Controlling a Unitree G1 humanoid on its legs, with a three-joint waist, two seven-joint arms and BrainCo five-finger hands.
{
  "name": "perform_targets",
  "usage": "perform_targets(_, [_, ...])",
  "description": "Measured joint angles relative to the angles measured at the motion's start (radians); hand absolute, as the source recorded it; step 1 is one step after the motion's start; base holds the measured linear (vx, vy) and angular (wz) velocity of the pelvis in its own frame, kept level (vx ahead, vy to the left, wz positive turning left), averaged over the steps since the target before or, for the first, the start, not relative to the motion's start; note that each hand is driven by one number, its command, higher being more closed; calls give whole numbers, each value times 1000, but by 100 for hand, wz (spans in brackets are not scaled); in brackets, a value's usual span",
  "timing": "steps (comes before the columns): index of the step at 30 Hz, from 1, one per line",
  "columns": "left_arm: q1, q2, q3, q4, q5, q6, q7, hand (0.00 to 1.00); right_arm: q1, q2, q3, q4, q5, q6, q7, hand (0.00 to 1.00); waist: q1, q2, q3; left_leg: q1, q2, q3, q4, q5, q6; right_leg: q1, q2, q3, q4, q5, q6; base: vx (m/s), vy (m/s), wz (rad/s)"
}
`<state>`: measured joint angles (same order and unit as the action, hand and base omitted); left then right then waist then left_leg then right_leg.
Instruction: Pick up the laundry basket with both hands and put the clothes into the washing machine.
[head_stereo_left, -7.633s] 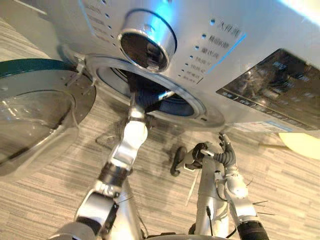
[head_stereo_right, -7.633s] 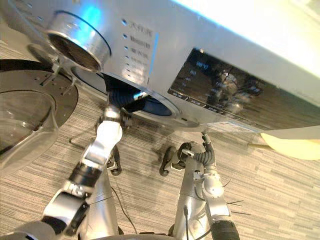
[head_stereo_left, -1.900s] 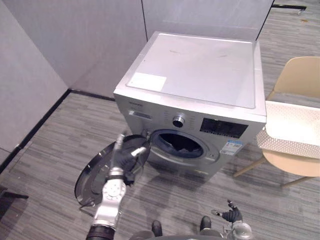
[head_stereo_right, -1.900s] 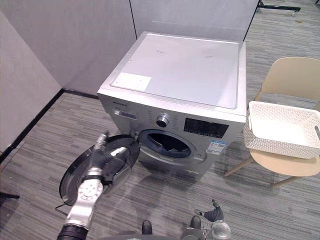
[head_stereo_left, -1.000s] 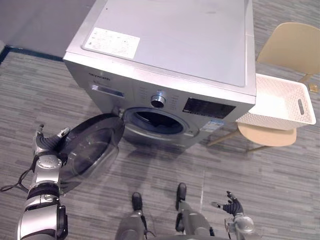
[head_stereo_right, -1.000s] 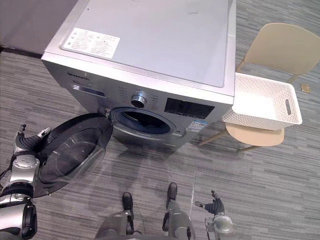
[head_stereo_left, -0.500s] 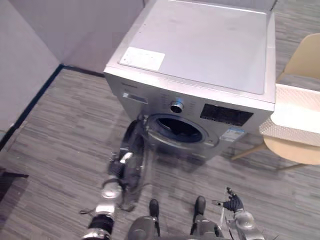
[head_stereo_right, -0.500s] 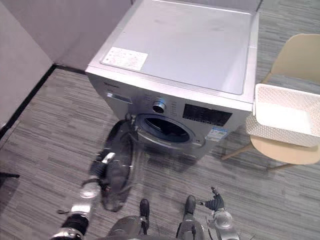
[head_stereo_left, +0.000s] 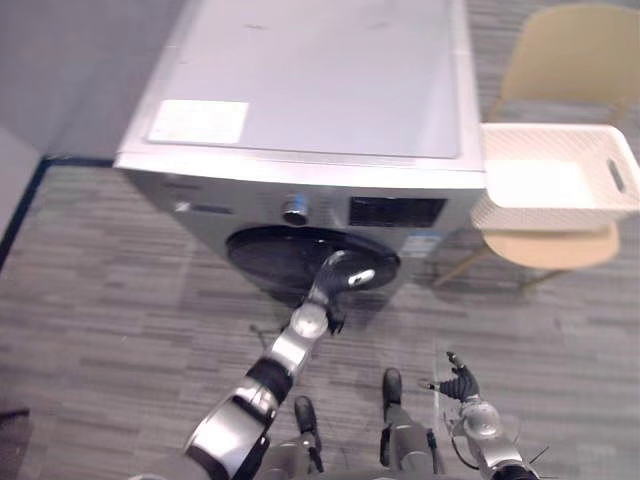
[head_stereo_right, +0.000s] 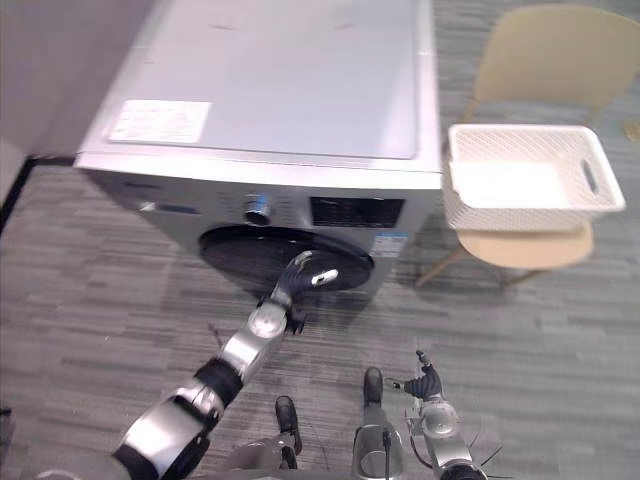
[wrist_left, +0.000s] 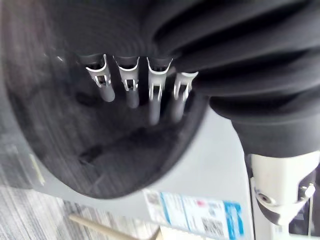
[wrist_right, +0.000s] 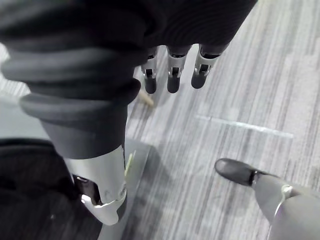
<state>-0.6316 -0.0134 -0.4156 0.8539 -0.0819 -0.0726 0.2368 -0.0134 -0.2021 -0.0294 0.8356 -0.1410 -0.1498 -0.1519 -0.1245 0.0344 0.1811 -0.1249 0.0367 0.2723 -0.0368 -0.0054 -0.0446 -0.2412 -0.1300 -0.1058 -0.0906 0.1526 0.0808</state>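
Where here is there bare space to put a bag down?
The top of the silver washing machine is bare but for a white label at its front left corner. The grey striped floor left of it is open. Crowded: the beige chair, holding the white perforated laundry basket, and the dark round door, where the left hand presses.

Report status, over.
Left hand open, flat against washing machine door; door looks shut. Right hand open, low, idle. Laundry basket on chair, looks empty. Nothing blocking.
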Motion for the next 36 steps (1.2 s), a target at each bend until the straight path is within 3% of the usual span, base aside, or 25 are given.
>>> perform_targets(2, [-72, 16, 33, 77, 24, 8, 0, 0, 1, -19, -8, -30, 14, -1, -1, 0, -23, 1, 26, 1, 8, 48, 3, -10, 2, -25, 6, 55, -1, 15, -3, 16, -31, -91])
perform_targets(7, [-213, 56, 66, 173, 147, 32, -60, 0, 42, -11, -23, -154, 44, -7, 1, 0, -25, -35, 68, -60, 17, 144, 18, -27, -1, -128, 22, 150, -7, 53, 3, -37, -47, -56])
perform_targets(10, [-222, 67, 73, 177, 199, 32, -63, 0, 98, 20, -32, -218, 55, -21, 1, 0, -15, -36, 70, -88, 34, 162, 48, -30, -6, -150, 32, 158, -7, 62, -2, -25, -66, -12])
perform_targets(13, [-191, 66, 70, 107, 211, 31, -54, 0, 143, 55, -31, -267, 55, -39, 1, 0, 21, -36, 71, -108, 57, 149, 84, -38, -16, -146, 43, 141, -6, 67, -10, -30, -68, 12])
perform_targets(16, [-16, 103, 4, -208, 209, -6, -9, 0, 175, 67, -30, -268, 53, -40, -1, 0, 55, -34, 71, -104, 70, 102, 91, -32, -19, -108, 45, 80, -6, 58, -24, -12, -47, 48])
perform_targets(19, [231, 126, -44, -420, 191, -61, -17, 0, 176, 67, -31, -205, 48, -39, -3, 0, 61, -23, 64, -50, 67, 36, 85, -26, -20, -19, 39, 19, -7, 32, -24, 60, 31, 64])
perform_targets(22, [458, 140, -54, -493, 127, -72, -68, 0, 166, 64, -30, -101, 30, -33, -2, 0, 83, -1, 20, -28, 52, -24, 67, -26, -19, 30, 23, -41, -7, 7, -12, 71, 62, 63])
perform_targets(28, [662, 165, -12, -472, 53, -90, -168, 0, 94, 56, 10, -22, 11, -16, -1, 0, 100, 17, -5, 47, 17, -113, 35, -17, -5, 149, -5, -134, -8, -30, 13, 50, 53, 52])
perform_targets(33, [691, 130, 204, -283, 53, -91, -163, 0, 55, 67, 21, 27, 11, -15, -5, 0, 126, 1, -22, -7, -16, -257, 106, -25, 8, 225, -30, -303, -7, -69, 31, 44, 50, 92])
perform_targets(35, [685, 133, 286, -196, 53, -87, -136, 0, 36, 64, 15, 58, 12, -15, -16, 0, 137, -2, -22, -53, -25, -220, 136, -6, 26, 245, -46, -386, -4, -81, 34, 4, 78, 130])
perform_targets(36, [685, 137, 328, -155, 54, -86, -120, 0, 30, 63, 6, 80, 12, -14, -20, 0, 139, -3, -23, -72, -19, -119, 144, -1, 46, 254, -65, -441, 13, -100, 38, -18, 127, 147])
